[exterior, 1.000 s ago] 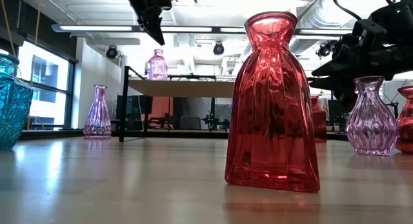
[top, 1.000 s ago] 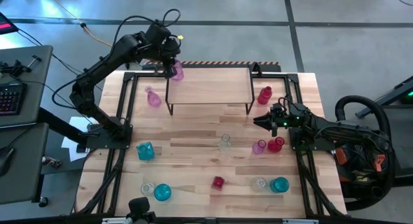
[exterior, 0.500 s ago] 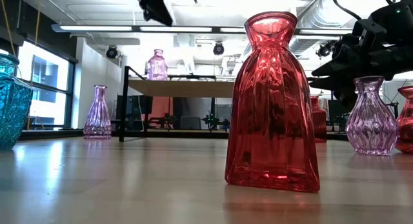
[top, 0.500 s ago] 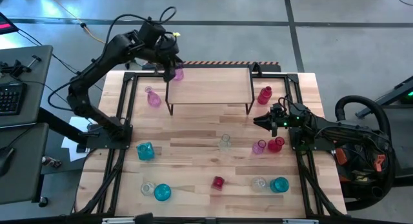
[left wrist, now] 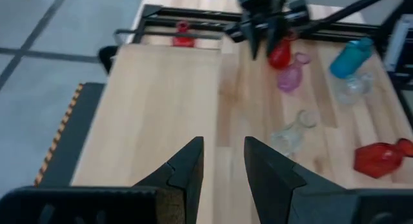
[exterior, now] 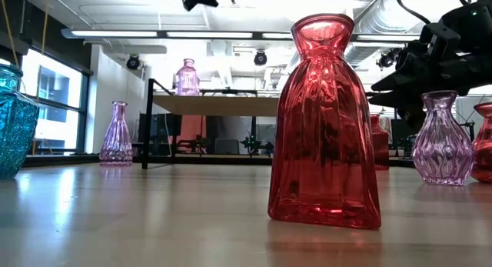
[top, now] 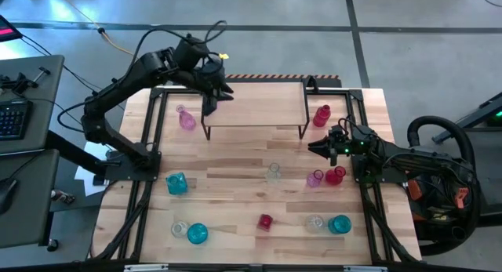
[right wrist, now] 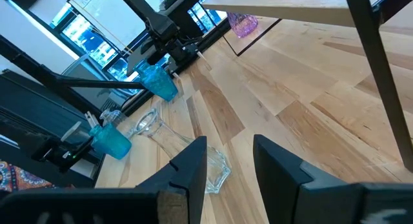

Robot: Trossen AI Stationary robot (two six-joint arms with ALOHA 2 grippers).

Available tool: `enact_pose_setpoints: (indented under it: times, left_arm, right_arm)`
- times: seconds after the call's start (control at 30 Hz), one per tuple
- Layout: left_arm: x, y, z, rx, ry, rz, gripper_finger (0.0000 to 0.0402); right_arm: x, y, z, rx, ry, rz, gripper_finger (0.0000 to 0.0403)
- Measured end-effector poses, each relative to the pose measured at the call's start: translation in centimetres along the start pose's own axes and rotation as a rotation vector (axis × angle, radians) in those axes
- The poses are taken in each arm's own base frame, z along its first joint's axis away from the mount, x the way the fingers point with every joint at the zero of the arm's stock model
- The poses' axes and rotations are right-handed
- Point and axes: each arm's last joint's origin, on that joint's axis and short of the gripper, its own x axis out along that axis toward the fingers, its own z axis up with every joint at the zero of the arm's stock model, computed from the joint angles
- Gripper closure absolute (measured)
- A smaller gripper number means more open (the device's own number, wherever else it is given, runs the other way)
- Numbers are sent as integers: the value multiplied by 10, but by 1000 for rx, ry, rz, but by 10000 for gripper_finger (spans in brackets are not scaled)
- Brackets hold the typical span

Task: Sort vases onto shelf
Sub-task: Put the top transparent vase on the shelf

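The shelf [top: 255,103] stands at the table's far side on black wire legs. One pink vase [exterior: 187,76] stands upright on its left end; in the high view my left arm hides it. My left gripper [top: 223,91] hovers open above the shelf's left far corner and holds nothing [left wrist: 222,164]. Several vases stand on the table: pink [top: 187,119], red [top: 321,115], clear [top: 273,174], teal [top: 176,183]. My right gripper [top: 312,149] waits open [right wrist: 229,161] low over the table, right of the shelf's near right leg.
Near the right gripper stand a pink vase [top: 314,179] and a red one [top: 336,175]. Along the near edge are a red vase [top: 265,222], two teal ones [top: 197,233] [top: 340,223] and two clear ones [top: 179,228] [top: 314,222]. Most of the shelf top is bare.
My left gripper has risen from just above the pink vase on the shelf and swung toward the table's right, over the shelf's left end. The pink vase has stayed upright where it stood. The right arm has kept still.
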Motion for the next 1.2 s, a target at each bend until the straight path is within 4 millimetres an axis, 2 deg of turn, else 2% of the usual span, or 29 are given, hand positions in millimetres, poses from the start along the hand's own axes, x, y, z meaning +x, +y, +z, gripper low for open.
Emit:
enact_pose_setpoints:
  times: [0.23, 0.47, 0.6, 0.77, 0.97, 1.2]
  left_arm:
    - [6, -20, 8, -14, -35, -52, 298]
    - [9, -31, 16, -48, -84, -67, 298]
    - [10, -36, 17, -74, -83, -76, 298]
    - [11, -42, 18, -94, -81, -95, 298]
    - [12, -46, 18, -92, -79, -107, 298]
    - [12, -47, 19, -126, -79, -109, 298]
  right_arm:
    - [0, -1, 1, -116, -25, -29, 295]
    - [0, -1, 3, 267, -72, -57, 295]
    - [0, -3, 4, 321, -115, -98, 295]
    - [0, -3, 4, 472, -134, -91, 295]
    - [-2, 7, 15, 554, -194, 67, 295]
    - [-10, 27, 38, 478, -346, 300, 295]
